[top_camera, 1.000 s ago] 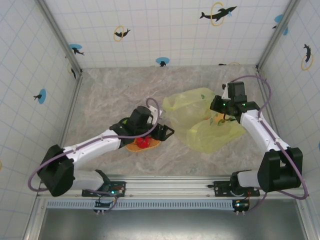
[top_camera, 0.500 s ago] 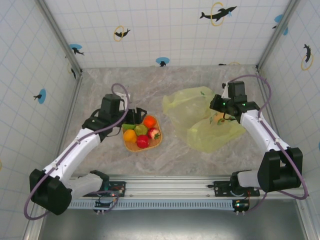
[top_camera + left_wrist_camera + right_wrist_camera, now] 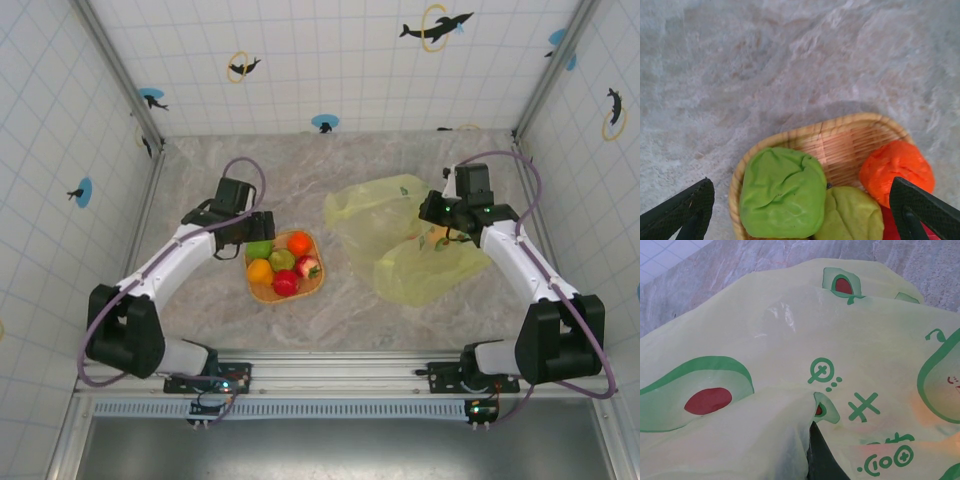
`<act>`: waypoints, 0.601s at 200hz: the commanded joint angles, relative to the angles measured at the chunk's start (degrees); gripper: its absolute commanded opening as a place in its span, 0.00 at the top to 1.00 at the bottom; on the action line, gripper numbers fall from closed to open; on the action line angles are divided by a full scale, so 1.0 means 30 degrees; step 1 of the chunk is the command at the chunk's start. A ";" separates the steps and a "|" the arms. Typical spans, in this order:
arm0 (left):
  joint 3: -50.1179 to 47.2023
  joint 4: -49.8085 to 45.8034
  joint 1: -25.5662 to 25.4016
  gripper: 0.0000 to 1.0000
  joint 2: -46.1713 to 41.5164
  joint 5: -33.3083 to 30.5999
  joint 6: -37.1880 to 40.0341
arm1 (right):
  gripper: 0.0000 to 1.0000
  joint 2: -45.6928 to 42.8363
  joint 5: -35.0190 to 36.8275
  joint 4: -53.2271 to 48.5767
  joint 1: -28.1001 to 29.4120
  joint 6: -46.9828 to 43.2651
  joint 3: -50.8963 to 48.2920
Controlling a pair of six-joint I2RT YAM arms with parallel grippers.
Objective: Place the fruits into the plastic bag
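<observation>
Top external view: we are bringing the left gripper back over the woven plate's far-left rim, jaws widening and empty above the fruits. The right gripper is clenching the plastic bag at right, so another pick seems next.

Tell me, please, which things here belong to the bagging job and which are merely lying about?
For the job: small round toy fruits, green, orange, yellow and red; large crinkly translucent yellow-green plastic bag printed with avocados.
Lying about: flat woven tan plate under the fruits; dolphin wall stickers.
</observation>
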 commanded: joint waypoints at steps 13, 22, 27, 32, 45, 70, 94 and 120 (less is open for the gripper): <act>0.0333 -0.0782 -0.0027 0.10 0.1081 0.0059 0.0180 | 1.00 0.0043 -0.0143 0.0508 0.0036 -0.0184 -0.0252; 0.0235 -0.0711 -0.0007 0.12 0.1368 0.0033 0.0182 | 1.00 0.0043 -0.0144 0.0531 0.0016 -0.0167 -0.0285; 0.0242 -0.0672 -0.0029 0.12 0.1495 0.0033 0.0217 | 1.00 0.0021 -0.0144 0.0551 0.0025 -0.0192 -0.0299; 0.0200 -0.0639 -0.0027 0.13 0.1633 -0.0013 0.0211 | 1.00 0.0014 -0.0144 0.0566 0.0020 -0.0178 -0.0337; 0.0155 -0.0547 -0.0021 0.15 0.1998 -0.0104 0.0262 | 1.00 -0.0015 -0.0115 0.0635 0.0021 -0.0191 -0.0471; 0.0082 -0.0434 -0.0068 0.16 0.2690 -0.0168 0.0365 | 1.00 -0.0073 -0.0143 0.0739 0.0018 -0.0119 -0.0658; -0.0050 -0.0292 -0.0170 0.16 0.3131 -0.0172 0.0387 | 1.00 -0.0147 -0.0084 0.0728 0.0023 -0.0136 -0.0796; -0.0138 -0.0025 -0.0262 0.17 0.3471 -0.0141 0.0385 | 1.00 -0.0154 -0.0049 0.0757 0.0026 -0.0134 -0.0855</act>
